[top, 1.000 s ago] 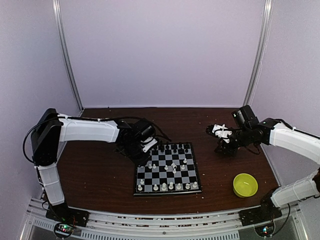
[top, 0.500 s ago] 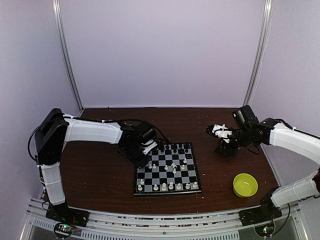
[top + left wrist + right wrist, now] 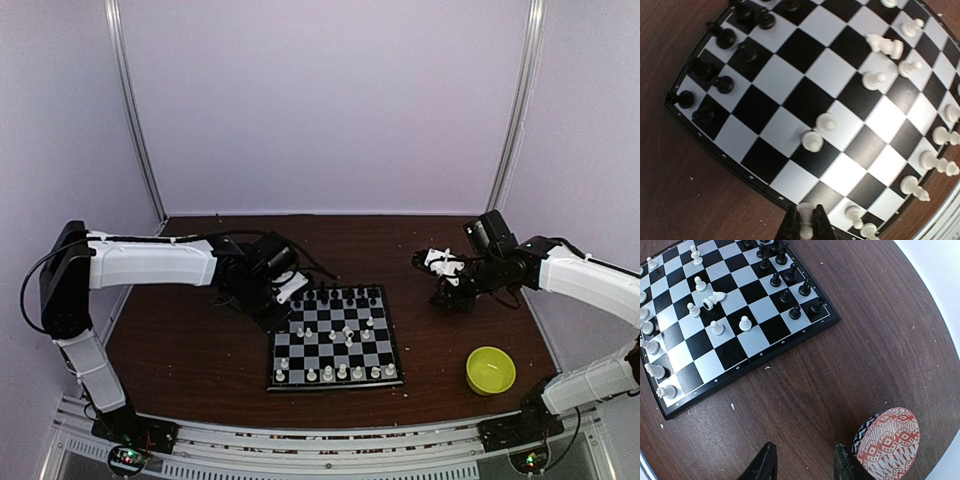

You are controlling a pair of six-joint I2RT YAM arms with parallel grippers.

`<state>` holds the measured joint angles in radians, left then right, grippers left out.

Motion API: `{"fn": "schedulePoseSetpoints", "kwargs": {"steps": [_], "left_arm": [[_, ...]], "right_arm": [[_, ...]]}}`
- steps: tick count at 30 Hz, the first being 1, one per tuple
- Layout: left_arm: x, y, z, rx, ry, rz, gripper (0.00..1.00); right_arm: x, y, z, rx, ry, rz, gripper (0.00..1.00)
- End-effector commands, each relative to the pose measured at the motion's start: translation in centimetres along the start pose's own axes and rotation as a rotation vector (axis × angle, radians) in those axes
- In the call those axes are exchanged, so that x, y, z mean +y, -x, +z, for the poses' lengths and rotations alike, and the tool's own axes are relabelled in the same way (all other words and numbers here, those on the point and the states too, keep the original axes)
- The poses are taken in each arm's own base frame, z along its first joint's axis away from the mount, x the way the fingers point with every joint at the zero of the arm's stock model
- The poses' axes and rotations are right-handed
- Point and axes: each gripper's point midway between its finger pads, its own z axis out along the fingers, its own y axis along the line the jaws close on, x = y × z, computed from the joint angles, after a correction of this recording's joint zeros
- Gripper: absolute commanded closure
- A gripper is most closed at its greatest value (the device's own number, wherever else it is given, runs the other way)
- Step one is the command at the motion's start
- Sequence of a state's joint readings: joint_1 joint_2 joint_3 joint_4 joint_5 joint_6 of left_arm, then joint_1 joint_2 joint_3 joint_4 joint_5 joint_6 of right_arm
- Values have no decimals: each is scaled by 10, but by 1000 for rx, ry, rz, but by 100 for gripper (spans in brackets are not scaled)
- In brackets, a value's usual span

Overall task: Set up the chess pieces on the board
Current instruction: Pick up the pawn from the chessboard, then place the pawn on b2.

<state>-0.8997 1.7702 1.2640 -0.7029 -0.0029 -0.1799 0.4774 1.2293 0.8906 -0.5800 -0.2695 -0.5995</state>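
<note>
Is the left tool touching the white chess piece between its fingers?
Touching. The left wrist view shows the white chess piece pinched between both fingers of the left tool, with no gap.

Board (image 3: 337, 340) chequered black and light-grey, black rim; black pieces (image 3: 722, 37), white pieces (image 3: 812, 141); white piece (image 3: 806, 231) in black left hand (image 3: 805, 212); surface (image 3: 840, 355) dark red-brown; patterned bowl (image 3: 887, 445) just beside black right hand (image 3: 804, 460), red-orange geometric on white; yellow-green bowl (image 3: 491, 371) apart from it.

In the top view the board (image 3: 337, 337) lies at lower centre, with the chess pieces (image 3: 345, 331) in rows along its upper and lower edges and a few mid-board. The left gripper (image 3: 288, 298) is at its upper-left corner, a lone piece (image 3: 806, 230) between its fingers. A bowl (image 3: 491, 370) sits at lower right, apart from the board.
</note>
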Motion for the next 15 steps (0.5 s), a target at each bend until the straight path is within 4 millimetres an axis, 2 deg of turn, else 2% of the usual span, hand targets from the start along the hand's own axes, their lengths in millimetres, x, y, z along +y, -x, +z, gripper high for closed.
{"fn": "schedulePoseSetpoints", "kwargs": {"steps": [1,6,15], "left_arm": [[-43,-5,-8,-30,-156,124,96],[-69,-19,7,25,-205,215,96],[-80,-24,24,79,-208,257,95]], "right_arm": [[-1,1,0,7,-6,-9,62],[-1,1,0,8,-7,-8,62],[-1,1,0,8,-8,-7,62]]}}
